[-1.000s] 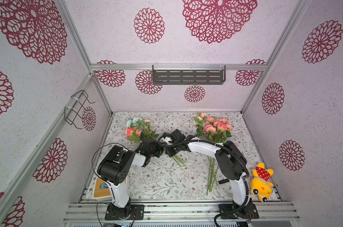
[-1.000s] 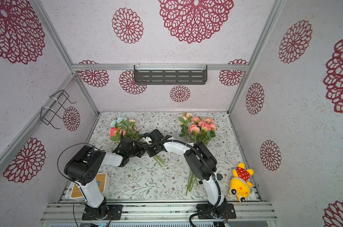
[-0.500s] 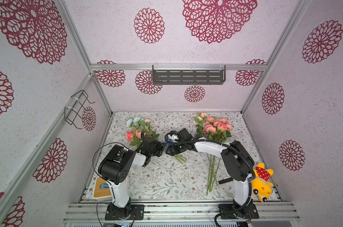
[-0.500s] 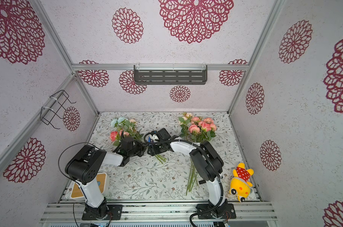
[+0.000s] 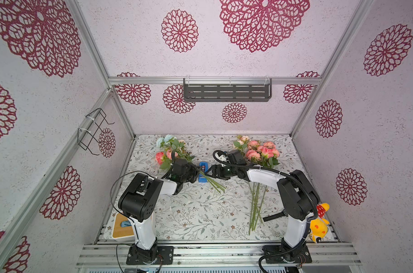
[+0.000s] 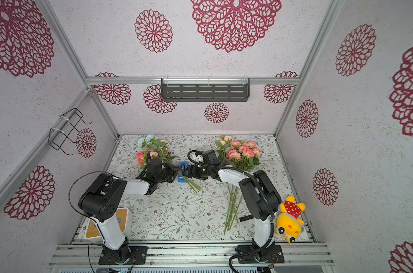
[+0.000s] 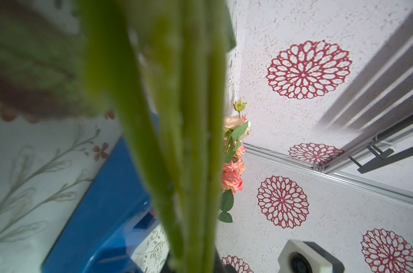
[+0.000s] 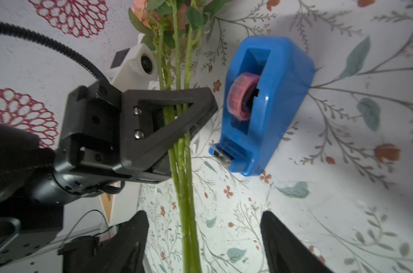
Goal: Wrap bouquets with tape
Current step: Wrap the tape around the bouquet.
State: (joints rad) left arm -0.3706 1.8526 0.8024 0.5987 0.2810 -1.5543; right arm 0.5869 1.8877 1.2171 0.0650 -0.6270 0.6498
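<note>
Wrapping barely begun: left gripper [image 8: 186, 132] pinches the pale-blue-bloomed artificial bouquet [image 5: 174, 151] by its green stems; right gripper [image 8: 204, 214] spread (empty), three o'clock of blue plastic tape dispenser [image 5: 202, 173].

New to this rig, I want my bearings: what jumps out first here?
Mid-table, the left gripper is shut on the stems of a bunch of artificial flowers with pink and pale blue blooms, beside a blue plastic tape dispenser. The right gripper faces it, open. A second pink-bloomed bunch lies to the right, and a yellow plush toy sits at the front right corner.
</note>
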